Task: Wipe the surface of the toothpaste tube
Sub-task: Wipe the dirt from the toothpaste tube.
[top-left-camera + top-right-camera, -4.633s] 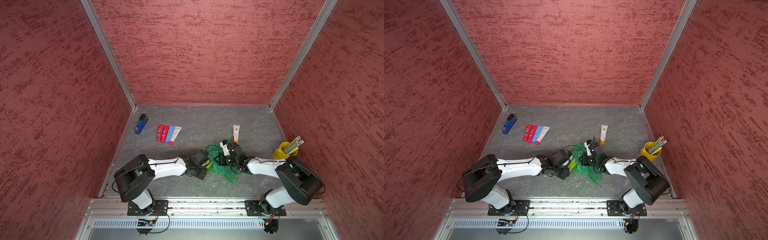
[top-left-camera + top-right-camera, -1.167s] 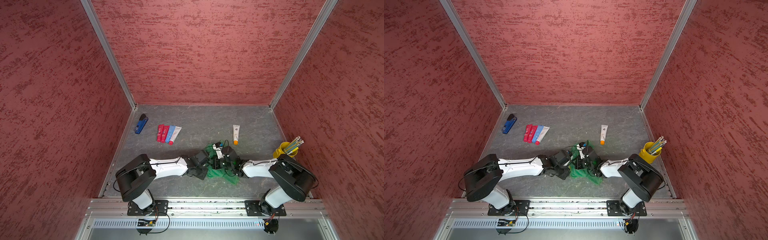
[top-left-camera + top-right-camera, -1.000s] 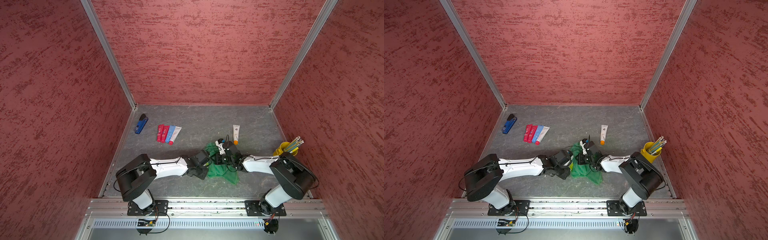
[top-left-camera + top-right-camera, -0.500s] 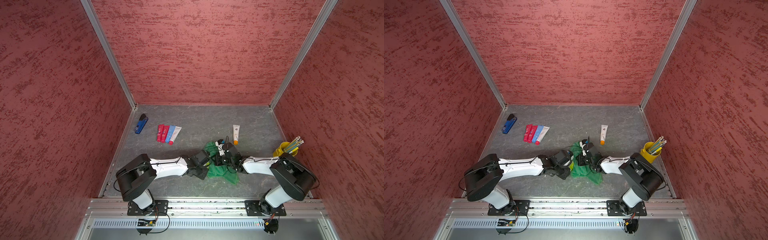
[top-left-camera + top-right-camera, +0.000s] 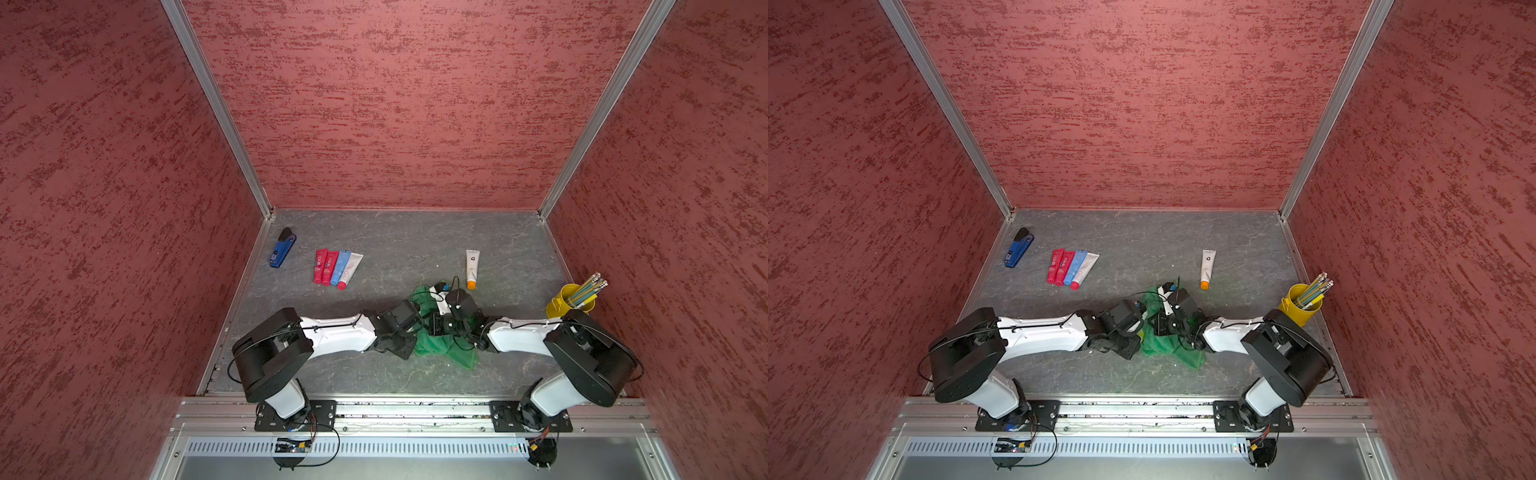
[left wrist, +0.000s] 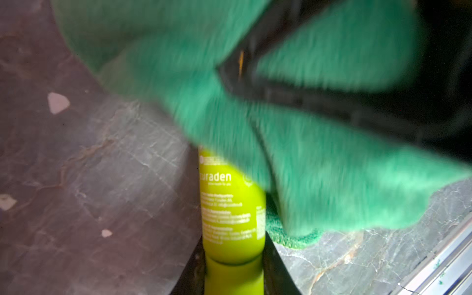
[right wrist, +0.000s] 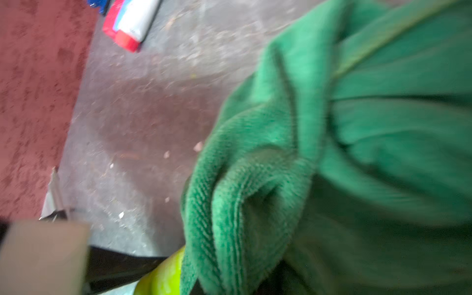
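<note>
Grey marbled worktop [image 5: 395, 249], boxed in by red textured walls [image 5: 395, 104] on three sides. Near the front middle, between the two arms: lime-green toothpaste tube [image 6: 229, 204] with white lettering, clamped at the cap end by the left pincer [image 6: 233, 246], dark fingers [image 6: 273, 270] pressed against both sides of it. Far end of the tube buried under a green cloth [image 6: 306, 166], blurred in the left wrist view. In the right wrist view, the same green cloth [image 7: 255, 204] bunched in thick folds close to the lens, a sliver of the toothpaste tube [image 7: 163, 278] peeking out beneath. Right pincer [image 5: 437, 324] closed tight on a fold of that cloth, facing the left pincer, the two almost touching in both top views. Loose remainder of the green cloth [image 5: 1167, 345] trailing onto the worktop toward the front edge. Tube resting on the worktop or lifted just off it: impossible to tell.

Further back, well apart from the arms: a row of four tubes [image 5: 334, 266] side by side, two red, one blue, one white with a red cap. Left of these, near the wall, a blue stapler [image 5: 282, 251]. Toward the right, near the cloth, a single white tube with an orange cap [image 5: 472, 268]. By the right wall, a yellow cup [image 5: 565, 301] full of pencils [image 5: 588, 289].
</note>
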Controlling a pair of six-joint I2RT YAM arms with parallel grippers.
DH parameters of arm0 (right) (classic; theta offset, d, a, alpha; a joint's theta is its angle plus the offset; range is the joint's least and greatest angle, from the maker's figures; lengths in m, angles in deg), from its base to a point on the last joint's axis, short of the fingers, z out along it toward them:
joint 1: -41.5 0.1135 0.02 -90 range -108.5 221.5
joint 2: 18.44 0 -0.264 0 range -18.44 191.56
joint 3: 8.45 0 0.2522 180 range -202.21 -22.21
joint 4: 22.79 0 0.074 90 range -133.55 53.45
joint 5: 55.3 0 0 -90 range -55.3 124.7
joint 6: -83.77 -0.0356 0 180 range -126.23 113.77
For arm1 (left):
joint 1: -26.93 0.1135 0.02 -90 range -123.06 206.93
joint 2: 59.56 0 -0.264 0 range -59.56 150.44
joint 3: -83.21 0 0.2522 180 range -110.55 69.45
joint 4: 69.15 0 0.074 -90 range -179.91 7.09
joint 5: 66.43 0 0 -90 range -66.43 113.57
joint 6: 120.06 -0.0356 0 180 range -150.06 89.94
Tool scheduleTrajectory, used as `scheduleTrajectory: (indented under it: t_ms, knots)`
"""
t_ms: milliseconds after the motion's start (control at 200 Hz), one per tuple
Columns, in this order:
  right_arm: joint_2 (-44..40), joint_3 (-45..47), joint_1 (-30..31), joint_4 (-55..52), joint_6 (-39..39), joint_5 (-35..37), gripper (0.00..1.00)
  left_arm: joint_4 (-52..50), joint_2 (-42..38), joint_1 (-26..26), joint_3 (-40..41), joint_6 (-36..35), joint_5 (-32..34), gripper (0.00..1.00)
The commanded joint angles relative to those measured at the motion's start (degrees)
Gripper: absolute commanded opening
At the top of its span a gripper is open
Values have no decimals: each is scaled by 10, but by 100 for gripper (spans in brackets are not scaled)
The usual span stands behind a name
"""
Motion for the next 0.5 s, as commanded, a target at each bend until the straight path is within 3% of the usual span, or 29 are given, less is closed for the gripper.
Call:
scheduleTrajectory:
  t_ms: [0, 125, 260, 496]
  knots:
    - [13, -32, -41, -106, 39, 30, 0, -4, 22, -5, 14, -3, -16, 0]
    - [38, -50, -43, -117, 50, 46, 0, -1, 17, -5, 18, -1, -14, 0]
    - [39, -21, -34, -82, 36, -5, 0, 2, 13, -3, 21, -2, -17, 0]
    - [3, 58, 85, 6, -54, -77, 0, 3, 18, -1, 18, -5, -20, 0]
